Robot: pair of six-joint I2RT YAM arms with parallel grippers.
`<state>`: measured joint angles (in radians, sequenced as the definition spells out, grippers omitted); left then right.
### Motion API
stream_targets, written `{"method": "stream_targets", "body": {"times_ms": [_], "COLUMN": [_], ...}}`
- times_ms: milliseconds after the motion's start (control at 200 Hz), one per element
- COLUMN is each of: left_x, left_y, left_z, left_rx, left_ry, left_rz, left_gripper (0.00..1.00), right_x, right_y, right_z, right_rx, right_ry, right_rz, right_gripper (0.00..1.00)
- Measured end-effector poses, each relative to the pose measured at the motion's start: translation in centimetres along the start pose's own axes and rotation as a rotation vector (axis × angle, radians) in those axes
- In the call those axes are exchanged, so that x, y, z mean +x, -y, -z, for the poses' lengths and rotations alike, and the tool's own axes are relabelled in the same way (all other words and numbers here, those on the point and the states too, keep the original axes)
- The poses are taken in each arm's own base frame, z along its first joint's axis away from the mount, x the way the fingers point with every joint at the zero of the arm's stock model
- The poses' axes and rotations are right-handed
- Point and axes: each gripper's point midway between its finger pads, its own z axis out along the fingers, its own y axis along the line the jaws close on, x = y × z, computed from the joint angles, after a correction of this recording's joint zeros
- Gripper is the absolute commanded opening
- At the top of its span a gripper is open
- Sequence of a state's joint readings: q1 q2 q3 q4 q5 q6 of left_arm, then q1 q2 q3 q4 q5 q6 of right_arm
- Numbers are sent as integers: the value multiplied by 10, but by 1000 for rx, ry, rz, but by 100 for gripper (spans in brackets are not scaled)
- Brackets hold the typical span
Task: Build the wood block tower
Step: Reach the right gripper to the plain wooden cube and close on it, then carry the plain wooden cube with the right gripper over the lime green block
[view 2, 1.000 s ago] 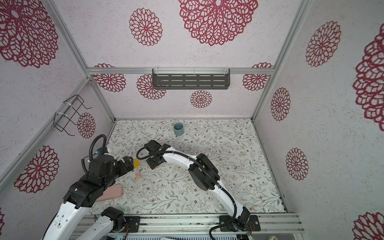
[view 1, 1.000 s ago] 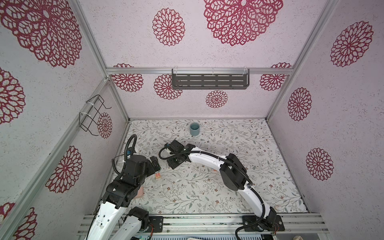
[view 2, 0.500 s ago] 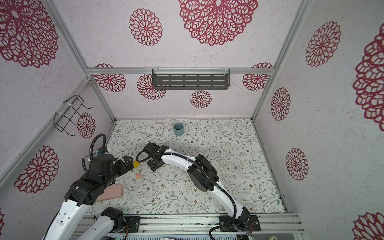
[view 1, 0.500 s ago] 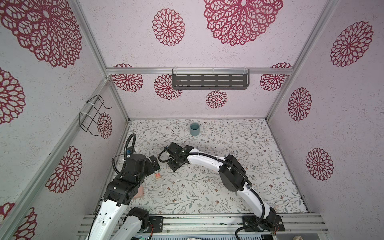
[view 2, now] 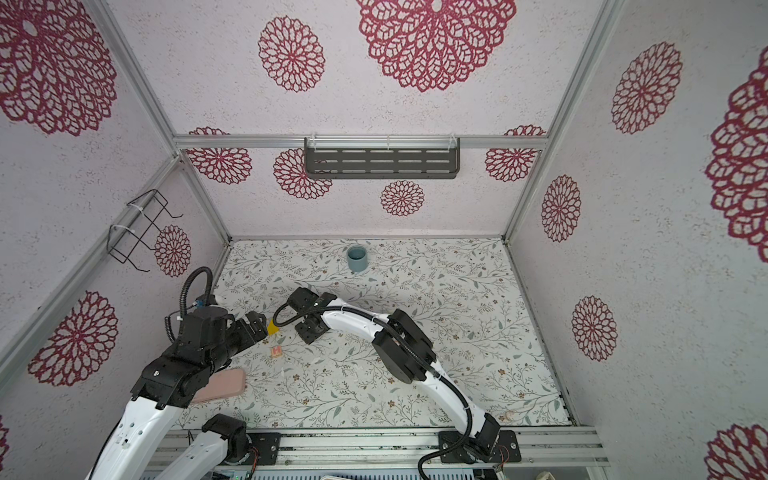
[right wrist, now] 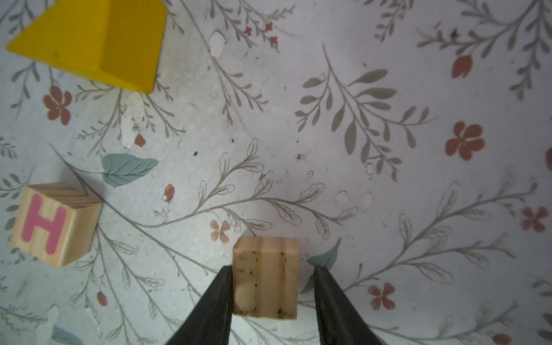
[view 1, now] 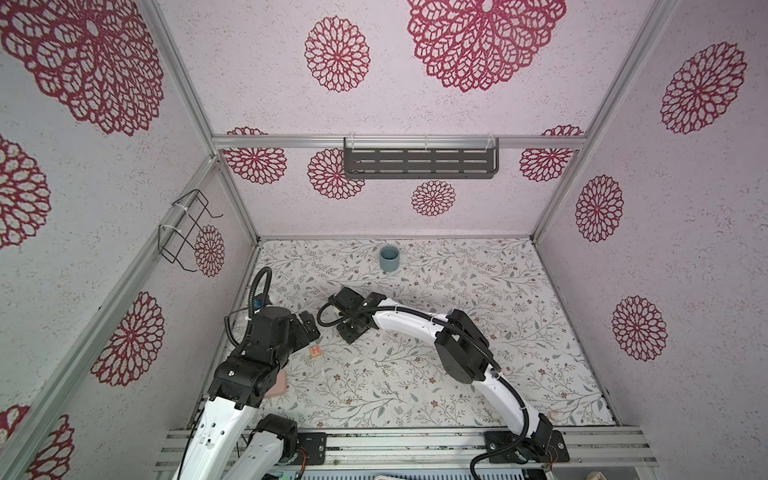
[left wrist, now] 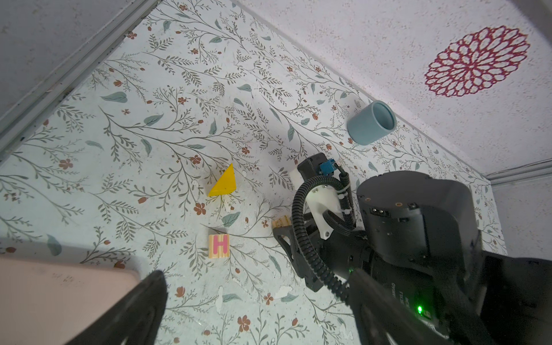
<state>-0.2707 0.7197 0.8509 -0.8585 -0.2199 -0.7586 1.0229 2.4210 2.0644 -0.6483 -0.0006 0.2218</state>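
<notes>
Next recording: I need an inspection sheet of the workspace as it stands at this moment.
Surface: floral mat, flaked in spots.
Job's things: yellow wedge, H cube and plain wood cube lie apart on the mat; no tower seen.
Clutter: grey-blue cup upright near the back wall; pink case partly under the left arm.
Grippers: left gripper open, empty; right gripper astride the plain wood cube, one finger touching, a gap at the other.
Cables: left hose loop and right hose loop, black.
Surroundings: flower-patterned walls, grey slotted shelf, wire rack.
</notes>
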Motion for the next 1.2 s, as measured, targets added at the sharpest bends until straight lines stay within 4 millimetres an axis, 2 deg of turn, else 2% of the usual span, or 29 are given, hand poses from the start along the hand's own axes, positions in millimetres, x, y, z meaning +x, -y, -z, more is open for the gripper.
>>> {"method": "stream_targets", "body": {"times_ms": [250,505,630,741,981,1091,1201], "left_x": [2,5,7,9,12,13,19], "left_y": [0,-1,0,2,19,28,38], "left_z": [-2,-1,-1,-3,-13,-23,-38], "left_rx": [2,17,26,37,97,116,123], "left_ry": [-15,-16,-16,-33,-72,-97,-135], "left_rz": [1,-18,-26,-36,-39,-39,-52], "left_gripper": [97,97,97,97,97,97,97], "right_x": [0,-2,-2,2,-3,9,27], "right_y": [1,8,15,21,42,62,91], "right_z": [0,1,9,31,113,144,161], "right_rx": [7,40,59,65,56,76,111], "right_ry": [1,10,19,27,133,151,150], "right_rz": [-18,-63,-93,-112,-91,-88,-129], "right_gripper": [36,35,35,35,36,36,36]}}
